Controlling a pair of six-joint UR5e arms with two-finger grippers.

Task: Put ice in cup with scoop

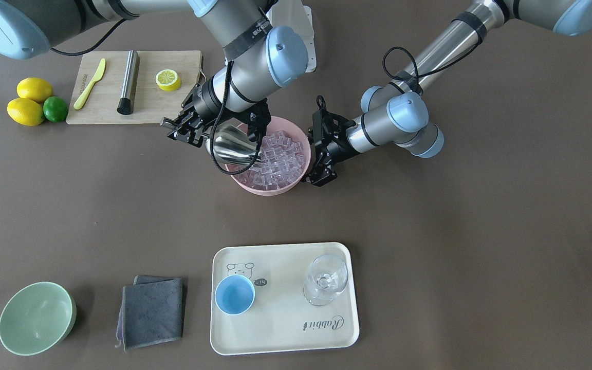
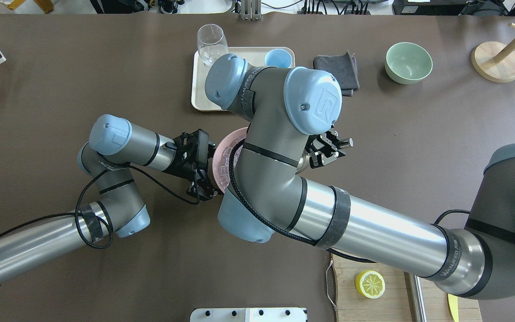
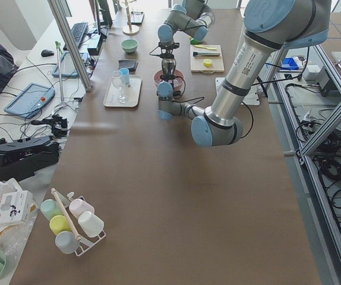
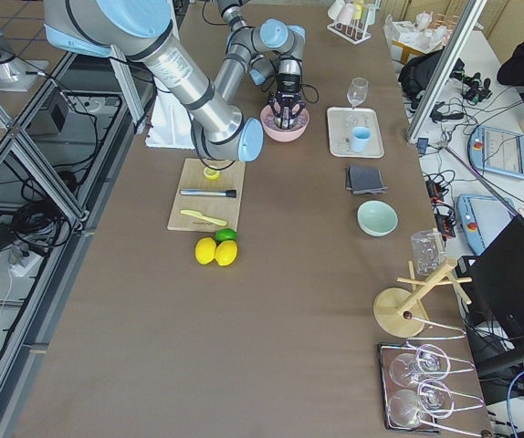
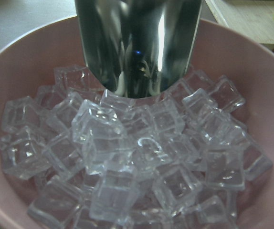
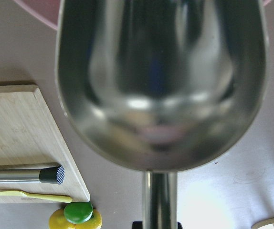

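The ice (image 1: 278,159) fills a pink bowl (image 1: 267,190) at the table's middle, and shows close up in the left wrist view (image 5: 142,157). My right gripper (image 1: 214,131) is shut on the handle of the steel scoop (image 1: 232,146). The scoop's mouth rests tilted against the ice (image 5: 137,43), and its trough (image 6: 161,81) is empty. My left gripper (image 1: 312,154) is open at the bowl's rim on the side opposite the scoop, with its fingertips hidden there. The light-blue cup (image 1: 235,294) stands empty on the tray, far from both grippers.
A cream tray (image 1: 285,339) also holds a clear stemmed glass (image 1: 327,280). Beside it lie a grey cloth (image 1: 152,311) and a pale green bowl (image 1: 36,318). A cutting board (image 1: 106,110) carries a steel cylinder (image 1: 128,82), a yellow knife and a lemon half, with lemons and a lime beside it.
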